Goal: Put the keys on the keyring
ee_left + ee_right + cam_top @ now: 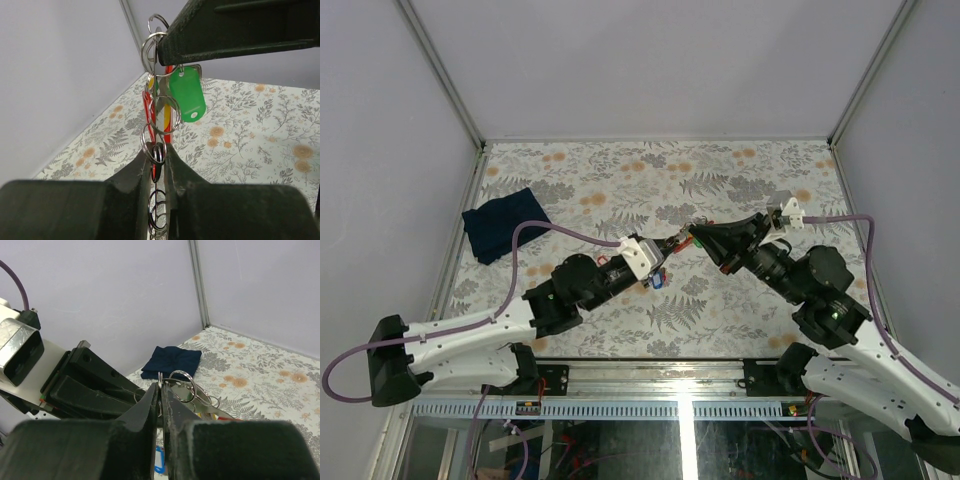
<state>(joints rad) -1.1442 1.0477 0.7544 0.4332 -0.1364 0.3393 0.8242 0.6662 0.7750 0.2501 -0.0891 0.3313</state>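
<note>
Both grippers meet above the table's middle with a bunch of rings and keys between them. My left gripper (672,245) (159,151) is shut on the keyring's red strap (148,114) and small rings. Above it hang linked metal rings (163,115) and a key with a green tag (187,95). My right gripper (697,234) (160,388) is shut edge-on on a thin metal ring (160,376) at the top of the bunch. Its fingers (225,30) show in the left wrist view. More rings (184,385) lie beside it. A blue tag (658,281) (160,460) hangs below.
A folded navy cloth (505,225) (172,360) lies at the left on the floral table cover (740,170). Grey walls with metal posts close the sides and back. My left arm's body (75,385) fills the left of the right wrist view.
</note>
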